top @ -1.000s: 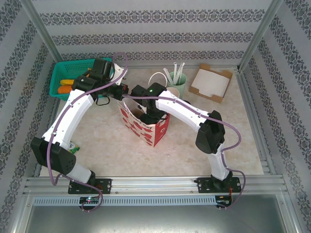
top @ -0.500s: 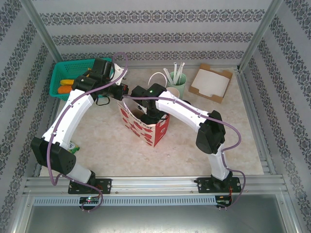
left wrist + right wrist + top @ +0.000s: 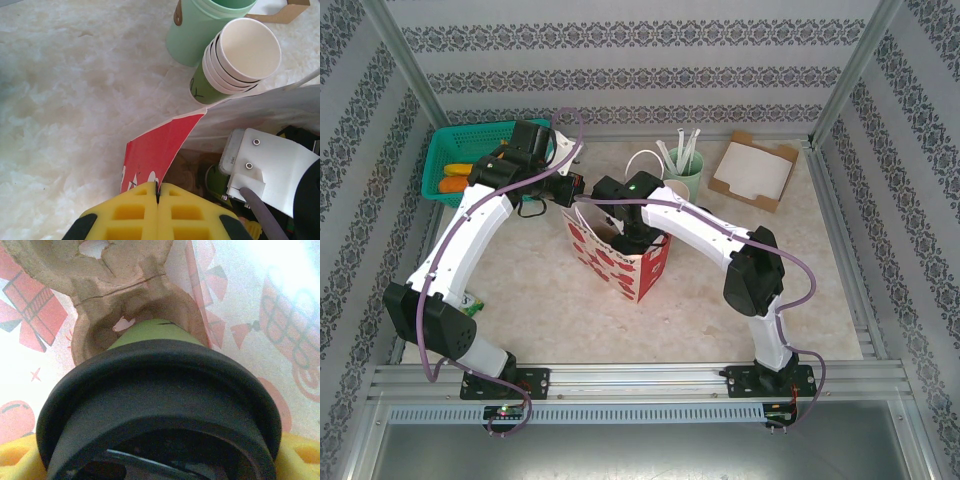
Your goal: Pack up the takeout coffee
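Holding the top edge of the red paper bag (image 3: 160, 145), the left gripper (image 3: 157, 189) is pinching it with its yellow fingers pressed tight together. The right gripper (image 3: 157, 462) is reaching down inside the bag and squeezing the takeout coffee (image 3: 155, 385) from both sides. The coffee is sitting low in the bag, right at a pocket of the brown cardboard tray (image 3: 100, 295). A stack of paper cups (image 3: 235, 60) is standing just beside the bag.

Teal basket (image 3: 470, 132), mint-green straw cup (image 3: 195, 35), stacked paper cups (image 3: 240, 55), cardboard box (image 3: 752, 172)
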